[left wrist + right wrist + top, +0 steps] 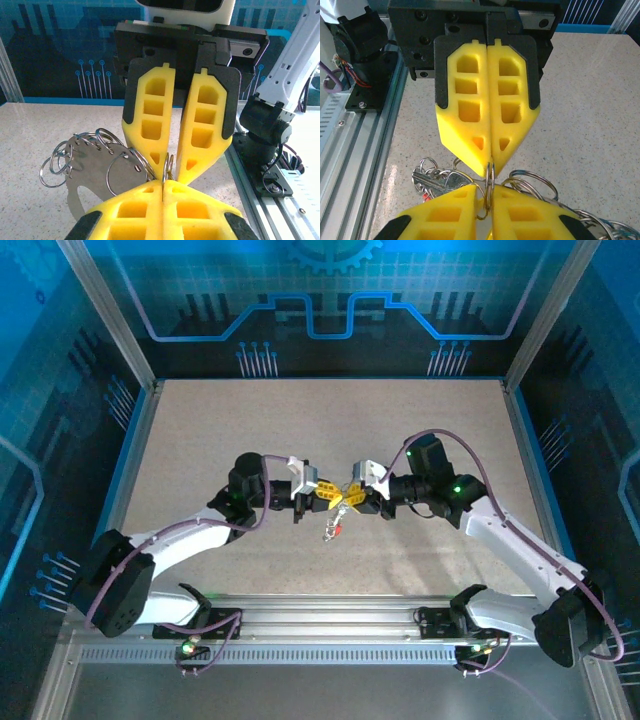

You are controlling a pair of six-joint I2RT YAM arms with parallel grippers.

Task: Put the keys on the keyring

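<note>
My left end effector is fully closed. Its yellow pads pinch the edge of the thin silver metal keyring, which hangs in the air above the speckled beige worktop, midway between my two arms. Just left of that pinch, in the left wrist view, is a flat silver metal plate with punched holes and several loose wire rings.

Below the grip, the top view shows a small dangling cluster with what looks like the red-headed key. In the right wrist view, small silver metal keys hang bunched beside the ring.

I judge the ring light, stiff and a little springy. Its rounded wire is slick, so it may twist or slip in a pinch. The best hold is flat across the wire, away from wherever the coil splits.

My right end effector faces the left one. It is closing onto the same ring from the opposite side and holds nothing yet.
</note>
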